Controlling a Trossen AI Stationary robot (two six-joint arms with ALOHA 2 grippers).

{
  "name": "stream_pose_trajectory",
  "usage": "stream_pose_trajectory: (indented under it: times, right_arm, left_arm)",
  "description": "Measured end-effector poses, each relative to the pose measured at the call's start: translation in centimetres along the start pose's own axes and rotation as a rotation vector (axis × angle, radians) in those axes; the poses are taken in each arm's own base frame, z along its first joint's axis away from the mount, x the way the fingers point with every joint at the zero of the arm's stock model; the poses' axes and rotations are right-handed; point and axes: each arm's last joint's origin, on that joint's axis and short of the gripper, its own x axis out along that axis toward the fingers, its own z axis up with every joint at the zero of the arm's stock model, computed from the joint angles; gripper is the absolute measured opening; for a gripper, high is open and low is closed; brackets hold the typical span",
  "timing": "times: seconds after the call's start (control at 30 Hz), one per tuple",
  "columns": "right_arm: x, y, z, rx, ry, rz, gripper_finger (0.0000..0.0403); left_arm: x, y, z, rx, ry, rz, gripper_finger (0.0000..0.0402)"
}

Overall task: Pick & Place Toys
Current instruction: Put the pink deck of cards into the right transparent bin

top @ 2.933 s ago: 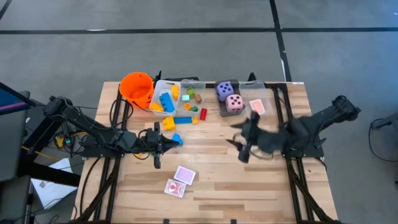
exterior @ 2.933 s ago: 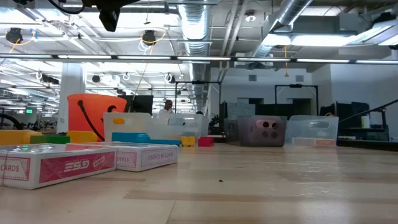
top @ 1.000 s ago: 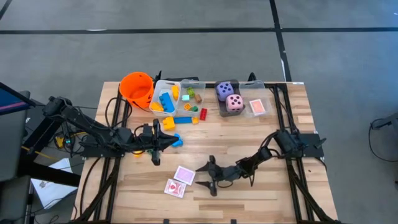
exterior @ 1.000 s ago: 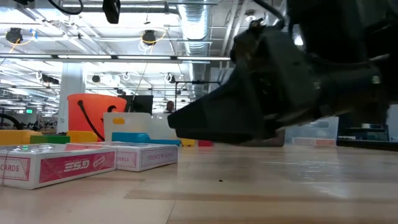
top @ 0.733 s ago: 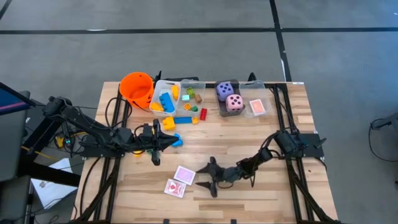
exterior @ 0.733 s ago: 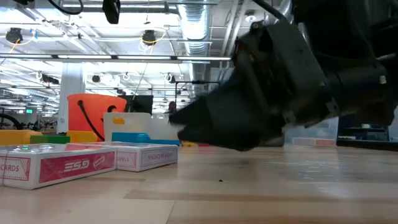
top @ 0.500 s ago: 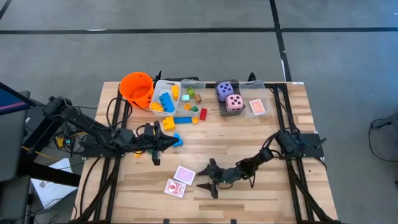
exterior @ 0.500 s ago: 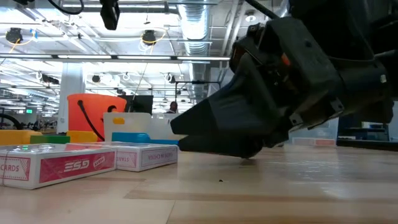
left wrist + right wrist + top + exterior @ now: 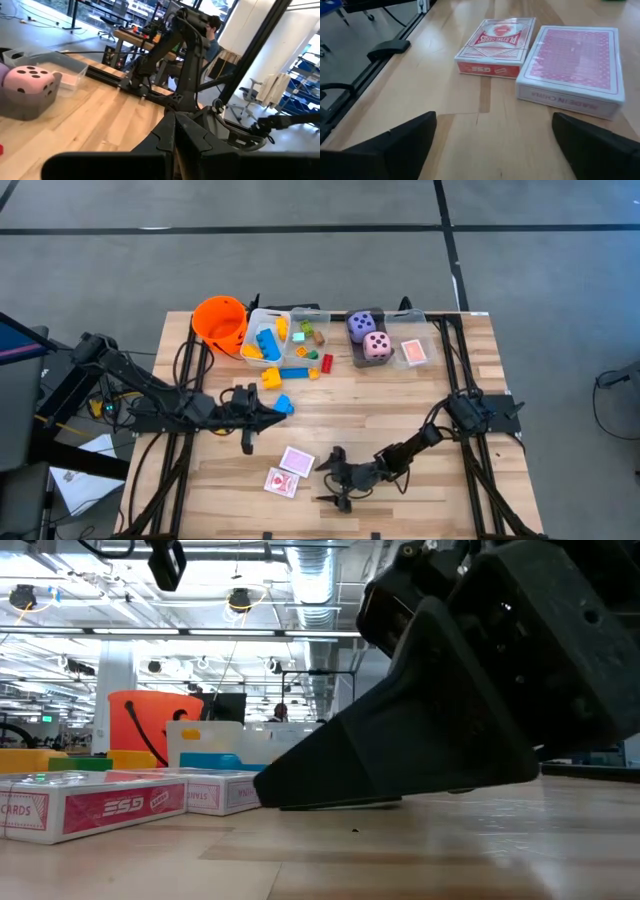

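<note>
Two red-patterned packs of playing cards [image 9: 297, 461] [image 9: 281, 481] lie flat on the table near its front edge; the right wrist view shows them side by side [image 9: 497, 47] [image 9: 575, 62]. My right gripper [image 9: 325, 480] [image 9: 492, 150] stands open just right of them, low over the wood, touching nothing. My left gripper [image 9: 272, 412] [image 9: 175, 145] is shut and empty, held high and level above a blue block [image 9: 283, 404]. A pink die [image 9: 376, 345] [image 9: 30, 92] and a purple die [image 9: 361, 326] sit in a dark grey bin.
An orange bucket [image 9: 220, 320] and clear bins [image 9: 262, 350] [image 9: 413, 352] line the far edge, one with blocks, one with a card pack. Loose yellow [image 9: 271, 378], blue [image 9: 298, 373] and red [image 9: 327, 363] blocks lie in front of them. Bare wood lies right of the right gripper.
My right gripper has slid toward the table's near edge and a little left, closer to the two card packs, and its fingers have spread wider. My left gripper has rolled a little in place.
</note>
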Motion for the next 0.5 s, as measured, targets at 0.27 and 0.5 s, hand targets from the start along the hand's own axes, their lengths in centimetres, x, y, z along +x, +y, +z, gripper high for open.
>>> stream_pose_trajectory:
  times: [0.27,0.5]
  right_arm:
    - [0.28,0.08,0.29,0.040,-0.011,-0.021,0.0372]
    - [0.34,-0.22,0.23,0.084,0.020,-0.048,0.0375]
  left_arm:
    - [-0.07,-0.12,-0.04,-0.008,0.002,-0.006,0.0000]
    - [-0.07,-0.12,-0.04,-0.008,0.001,-0.006,0.0000]
